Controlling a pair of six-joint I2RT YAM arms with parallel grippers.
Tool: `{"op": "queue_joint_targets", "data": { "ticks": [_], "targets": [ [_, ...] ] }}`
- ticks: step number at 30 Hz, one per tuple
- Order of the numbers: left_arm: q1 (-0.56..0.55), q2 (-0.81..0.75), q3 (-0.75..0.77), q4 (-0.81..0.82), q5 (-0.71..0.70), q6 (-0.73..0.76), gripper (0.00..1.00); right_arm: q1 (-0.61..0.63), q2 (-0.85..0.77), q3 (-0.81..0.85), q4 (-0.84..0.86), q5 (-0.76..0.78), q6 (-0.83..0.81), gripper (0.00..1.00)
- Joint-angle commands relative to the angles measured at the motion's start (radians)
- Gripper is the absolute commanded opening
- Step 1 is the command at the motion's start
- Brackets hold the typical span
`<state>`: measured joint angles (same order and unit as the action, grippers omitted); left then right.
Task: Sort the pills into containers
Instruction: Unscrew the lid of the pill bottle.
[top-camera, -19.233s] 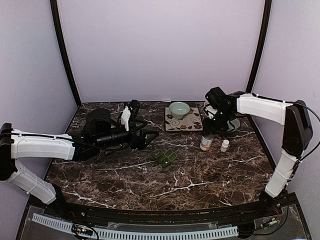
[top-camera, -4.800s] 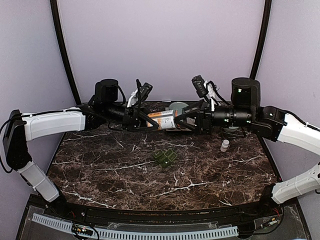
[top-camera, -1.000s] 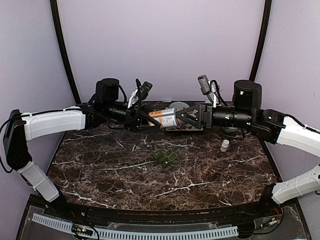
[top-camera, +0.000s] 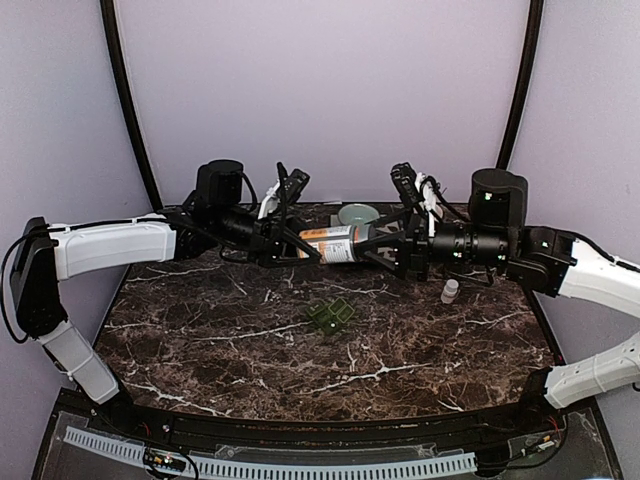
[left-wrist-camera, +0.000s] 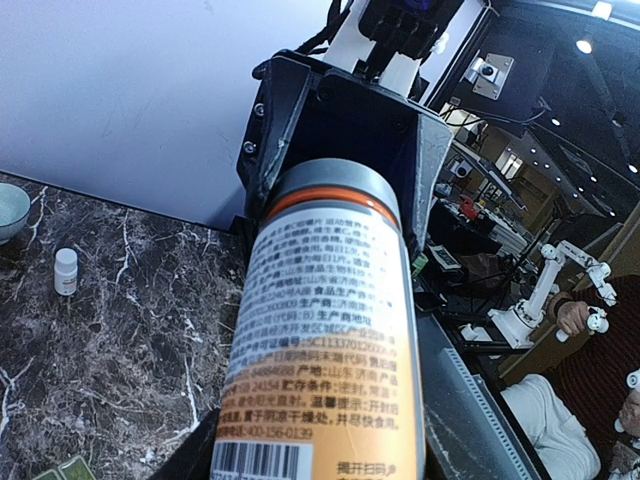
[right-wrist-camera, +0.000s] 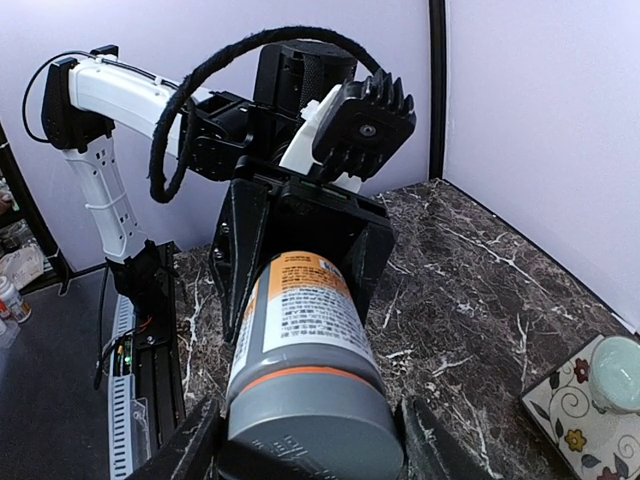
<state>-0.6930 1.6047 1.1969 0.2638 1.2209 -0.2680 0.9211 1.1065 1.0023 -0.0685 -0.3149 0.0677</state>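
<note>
Pill organiser (top-camera: 330, 316) sits on the worktop (top-camera: 220, 350), open marble all round, beneath the raised bottle (top-camera: 330, 244) clamped endwise by left claw (top-camera: 298, 248) and right claw (top-camera: 378, 246).

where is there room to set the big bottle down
Bare left of the pill organiser, the near strip of table in front of it, and the gap between it and the small white bottle. Crowded at the back around the bowl, under the big bottle.

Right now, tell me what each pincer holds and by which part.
One pill bottle, held level between both: the left pincer grips its base end, the right pincer its grey cap.
</note>
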Motion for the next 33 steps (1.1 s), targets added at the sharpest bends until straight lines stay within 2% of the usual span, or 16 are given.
{"op": "queue_joint_targets", "data": {
  "ticks": [1, 3, 8, 15, 24, 29, 33],
  "targets": [
    [0.016, -0.017, 0.041, 0.004, 0.007, 0.0, 0.0, 0.002, -0.037, 0.024, -0.035, 0.061, -0.005, 0.57],
    [0.016, -0.019, 0.04, -0.001, 0.001, 0.007, 0.0, 0.002, -0.044, 0.027, -0.034, 0.066, 0.002, 0.64],
    [0.016, -0.021, 0.039, -0.016, -0.01, 0.027, 0.0, 0.002, -0.054, 0.04, -0.042, 0.076, 0.016, 0.71],
    [0.016, -0.027, 0.037, -0.035, -0.036, 0.056, 0.0, 0.003, -0.085, 0.037, -0.028, 0.093, 0.081, 0.73],
    [0.015, -0.033, 0.036, -0.053, -0.076, 0.104, 0.0, -0.014, -0.132, 0.027, 0.01, 0.242, 0.524, 0.76],
    [0.016, -0.034, 0.032, -0.028, -0.082, 0.099, 0.0, -0.062, -0.118, -0.015, 0.031, 0.203, 0.784, 0.77],
    [0.016, -0.037, 0.037, -0.021, -0.084, 0.101, 0.0, -0.083, -0.097, -0.053, 0.095, 0.153, 0.894, 0.77]
  ]
}}
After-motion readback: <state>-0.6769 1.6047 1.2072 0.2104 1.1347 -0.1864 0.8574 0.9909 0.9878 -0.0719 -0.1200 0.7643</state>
